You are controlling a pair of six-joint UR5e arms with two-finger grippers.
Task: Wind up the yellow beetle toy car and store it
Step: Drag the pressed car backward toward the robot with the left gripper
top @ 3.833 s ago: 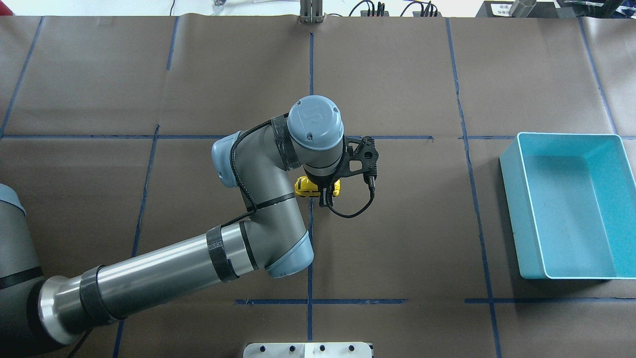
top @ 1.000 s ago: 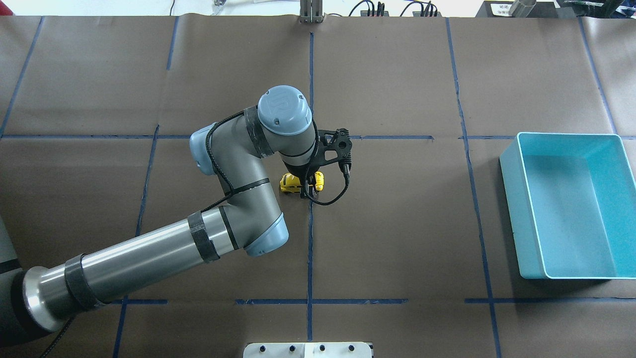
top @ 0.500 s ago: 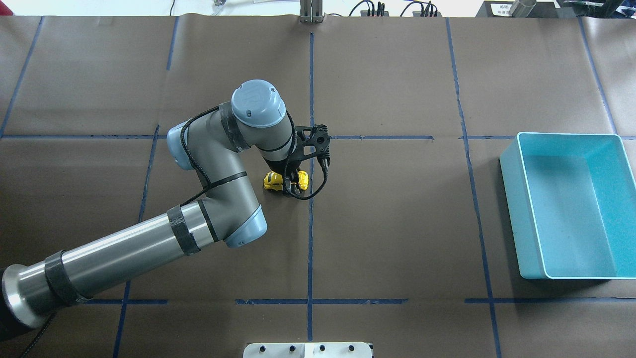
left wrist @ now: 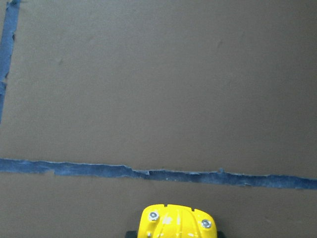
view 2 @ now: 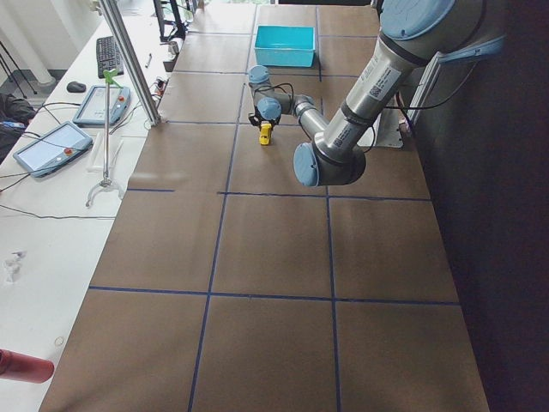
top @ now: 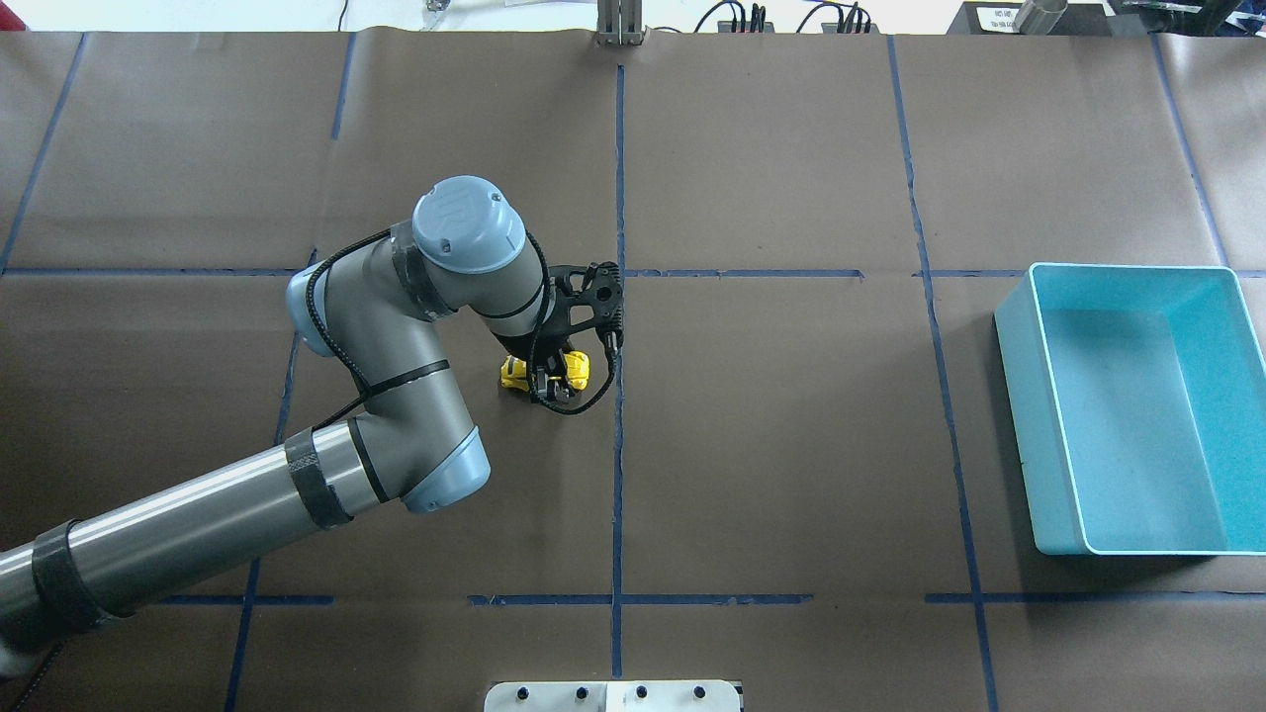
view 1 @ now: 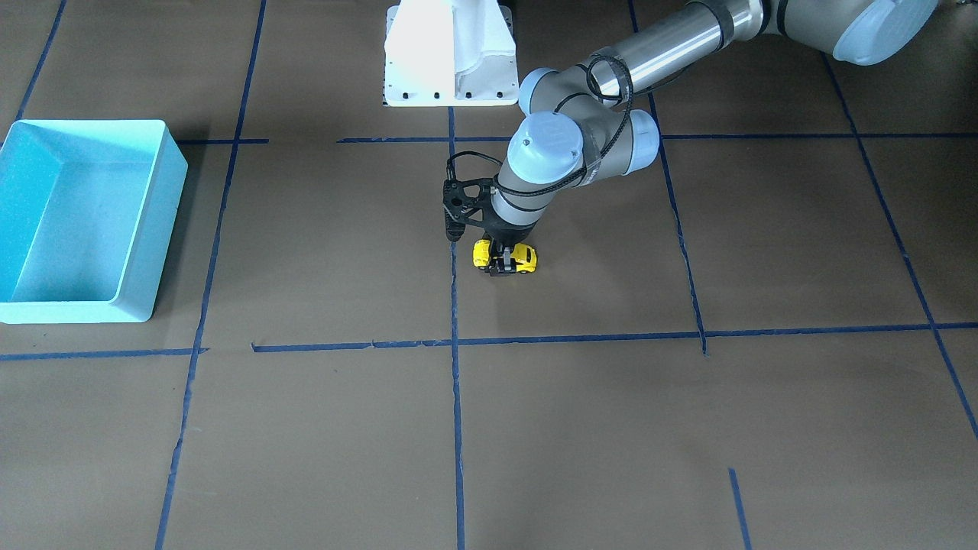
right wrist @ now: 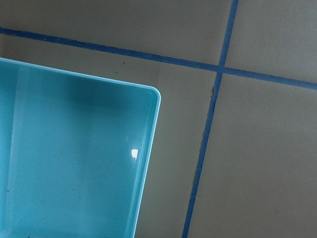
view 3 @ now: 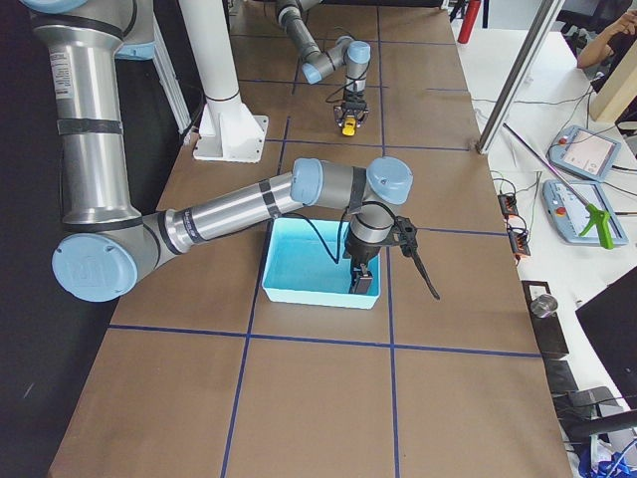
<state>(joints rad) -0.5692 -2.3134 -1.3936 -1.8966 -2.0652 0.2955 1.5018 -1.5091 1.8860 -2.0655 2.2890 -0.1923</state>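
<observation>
The jaws of the left gripper [top: 547, 376] are clamping across the middle of the yellow beetle toy car [top: 574, 368], one finger on each flank. The gripper is pointing straight down. The car is held just above the brown counter [top: 791, 445], apparently with its wheels down. It is just to the robot's left of the central blue tape line [top: 618, 445], its length running across that line. In the left wrist view, one yellow end is showing at the bottom edge. The light blue bin [top: 1128, 267] is standing well apart, far to the robot's right. In the right-side view, the right gripper [view 3: 362, 277] is hanging at the bin; I cannot tell whether its jaws are apart or together.
</observation>
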